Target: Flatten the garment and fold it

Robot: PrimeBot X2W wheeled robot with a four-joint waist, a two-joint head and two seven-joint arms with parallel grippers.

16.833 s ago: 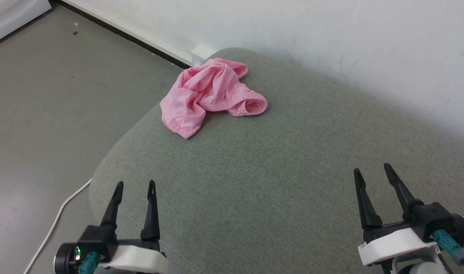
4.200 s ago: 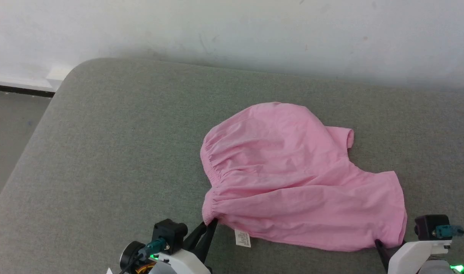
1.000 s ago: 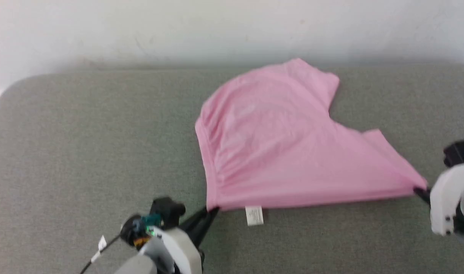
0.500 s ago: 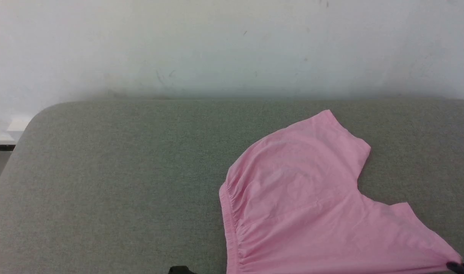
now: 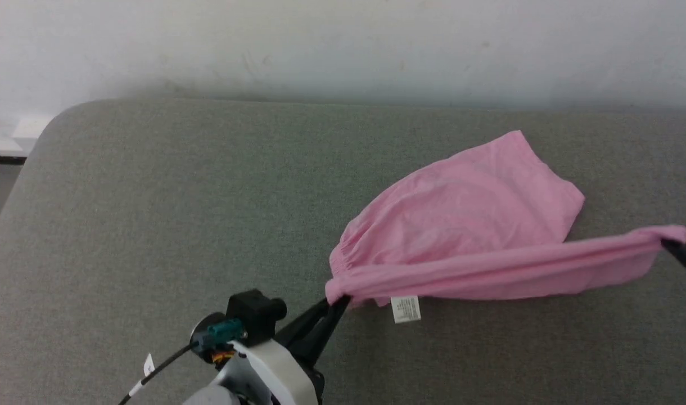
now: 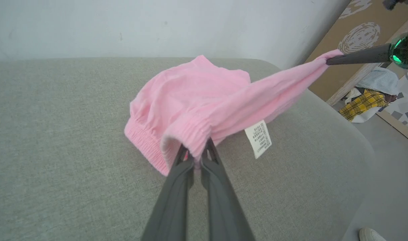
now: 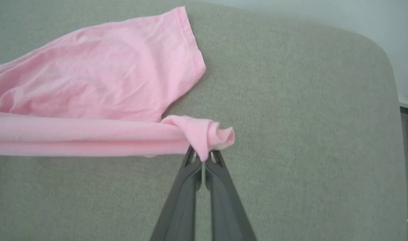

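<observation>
The light pink shorts (image 5: pixel 466 208) are on the grey-green cushion (image 5: pixel 168 208), their near edge lifted and stretched taut into a band between both grippers. My left gripper (image 5: pixel 338 301) is shut on the gathered waistband corner (image 6: pixel 190 134). My right gripper (image 5: pixel 666 243) is shut on the leg-opening corner (image 7: pixel 207 135) at the right edge of the head view. The small white label (image 5: pixel 406 309) hangs below the taut band. The far leg (image 7: pixel 123 73) still rests on the cushion. In the left wrist view the right gripper (image 6: pixel 327 61) holds the far end of the band.
A white wall (image 5: pixel 343 45) rises behind the cushion, whose rounded corner (image 5: pixel 56 121) drops to the floor at the left. In the left wrist view, a cardboard panel (image 6: pixel 358 36), a pile of clothes (image 6: pixel 371 97) and a shoe (image 6: pixel 369 234) are off the cushion's right end.
The near edge of the shorts has been lifted off the cushion and pulled taut between the grippers, so the near half now hangs as a band. The head camera has also shifted.
</observation>
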